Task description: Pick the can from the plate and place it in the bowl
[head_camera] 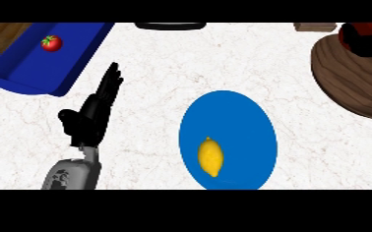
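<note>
A blue plate (240, 123) lies on the white counter at centre right. On its lower part lies a yellow lemon (210, 157); no can shows on it. A brown wooden bowl (341, 76) sits at the right edge, partly cut off. A dark red and black shape (357, 37) shows at the bowl's top, and I cannot tell what it is. My left hand (91, 113) is left of the plate, open, with straight fingers pointing up and away, touching nothing. My right hand is out of view.
A blue tray (69, 64) sits at the upper left with a red tomato (51, 43) in it. A black object (170, 25) lies at the top edge and a brown block (316, 27) at the top right.
</note>
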You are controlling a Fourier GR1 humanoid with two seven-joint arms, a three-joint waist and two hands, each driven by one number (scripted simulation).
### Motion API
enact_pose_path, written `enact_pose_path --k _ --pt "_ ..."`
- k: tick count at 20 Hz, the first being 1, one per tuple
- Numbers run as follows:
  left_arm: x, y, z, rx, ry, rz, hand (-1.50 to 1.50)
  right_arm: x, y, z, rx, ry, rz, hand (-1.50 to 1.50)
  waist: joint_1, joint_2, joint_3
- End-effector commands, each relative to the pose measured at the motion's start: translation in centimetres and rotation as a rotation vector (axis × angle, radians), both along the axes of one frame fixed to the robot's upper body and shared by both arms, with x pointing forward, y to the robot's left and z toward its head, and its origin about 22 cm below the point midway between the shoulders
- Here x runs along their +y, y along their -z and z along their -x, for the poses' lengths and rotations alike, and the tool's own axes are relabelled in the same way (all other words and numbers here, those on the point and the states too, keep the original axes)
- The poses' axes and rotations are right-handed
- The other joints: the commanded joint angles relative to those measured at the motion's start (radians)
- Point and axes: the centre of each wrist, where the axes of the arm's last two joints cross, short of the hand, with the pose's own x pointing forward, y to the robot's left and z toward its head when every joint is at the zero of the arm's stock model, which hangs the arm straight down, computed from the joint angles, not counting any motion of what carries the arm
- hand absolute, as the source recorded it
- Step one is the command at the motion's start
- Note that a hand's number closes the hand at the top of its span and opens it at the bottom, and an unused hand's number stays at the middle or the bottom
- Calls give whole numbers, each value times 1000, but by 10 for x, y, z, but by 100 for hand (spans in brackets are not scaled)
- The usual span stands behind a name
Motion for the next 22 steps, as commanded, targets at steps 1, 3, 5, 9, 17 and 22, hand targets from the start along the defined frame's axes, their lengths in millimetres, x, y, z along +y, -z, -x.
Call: enact_pose_path --k 1,3,5,9,17,22 --pt "6 12 5 -3 9 -7 0 -34 16 -24 42 56 107 150 7 3 0" --pt "12 -7 -2 -15 -5 4 0 -38 42 -34 48 78 110 150 6 1 1" --pt "1 5 -4 8 4 -3 0 -66 48 -35 38 97 90 150 -1 1 1" --pt "-15 13 8 -10 -6 -10 0 -85 80 -41 44 134 107 150 1 0 1" --pt "-8 1 -3 -7 30 -5 0 -130 100 -47 181 138 63 150 18 8 2" --pt "13 4 2 -9 14 16 0 -154 142 -23 283 88 -121 -150 19 9 3"
